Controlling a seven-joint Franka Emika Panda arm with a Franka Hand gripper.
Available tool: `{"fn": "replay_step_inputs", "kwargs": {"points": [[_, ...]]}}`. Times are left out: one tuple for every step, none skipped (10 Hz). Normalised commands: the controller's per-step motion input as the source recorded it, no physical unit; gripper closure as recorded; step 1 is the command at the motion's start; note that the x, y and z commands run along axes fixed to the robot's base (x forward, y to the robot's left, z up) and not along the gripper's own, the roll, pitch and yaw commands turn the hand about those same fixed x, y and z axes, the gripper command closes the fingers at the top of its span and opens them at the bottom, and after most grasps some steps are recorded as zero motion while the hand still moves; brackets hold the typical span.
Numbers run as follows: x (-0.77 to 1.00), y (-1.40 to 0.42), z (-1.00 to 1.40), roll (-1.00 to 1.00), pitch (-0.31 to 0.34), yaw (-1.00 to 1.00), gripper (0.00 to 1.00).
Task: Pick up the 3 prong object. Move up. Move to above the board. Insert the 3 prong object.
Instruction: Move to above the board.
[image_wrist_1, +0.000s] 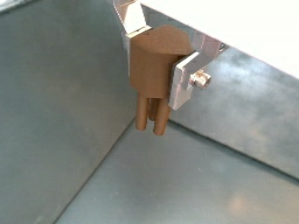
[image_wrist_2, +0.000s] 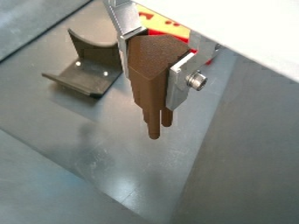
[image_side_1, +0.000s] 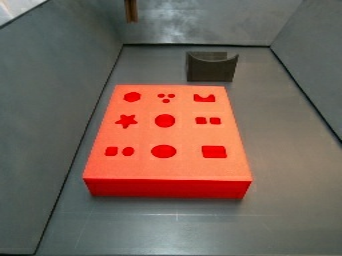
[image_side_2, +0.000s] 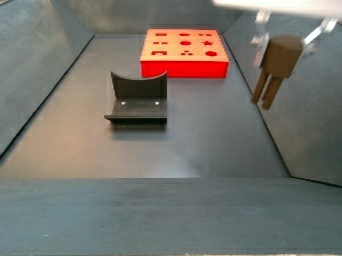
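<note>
My gripper (image_wrist_1: 159, 63) is shut on the 3 prong object (image_wrist_1: 149, 79), a brown peg held upright with its prongs pointing down, high above the grey floor. Both wrist views show silver fingers (image_wrist_2: 184, 86) clamping its head. In a side view the gripper (image_side_2: 283, 42) and peg (image_side_2: 274, 72) hang near the right wall, apart from the board (image_side_2: 185, 52). The board (image_side_1: 167, 135) is a flat red block with several shaped recesses. Only the peg's lower end (image_side_1: 131, 9) shows at the top edge there. A strip of the board (image_wrist_2: 165, 30) shows behind the gripper (image_wrist_2: 156, 66).
The dark L-shaped fixture (image_side_2: 136, 100) stands on the floor between the board and the near side; it also shows in a wrist view (image_wrist_2: 84, 72) and behind the board (image_side_1: 210, 66). Grey walls enclose the floor on all sides.
</note>
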Motion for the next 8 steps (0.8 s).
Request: {"fn": "replay_step_inputs", "kwargs": {"points": [[-0.09, 0.09, 0.86, 0.02, 0.027, -0.04, 1.0], [-0.05, 0.06, 0.67, 0.02, 0.044, -0.04, 1.0], [-0.03, 0.05, 0.52, 0.02, 0.06, -0.03, 1.0], [-0.02, 0.03, 0.31, 0.02, 0.076, -0.02, 1.0], [0.3, -1.0, 0.28, -0.11, 0.494, 0.98, 1.0], [0.31, -1.0, 0.25, -0.08, 0.463, 0.89, 1.0], [0.32, -1.0, 0.26, -0.05, 0.415, 0.72, 1.0], [0.32, -1.0, 0.26, -0.08, 0.26, 0.39, 1.0]]}}
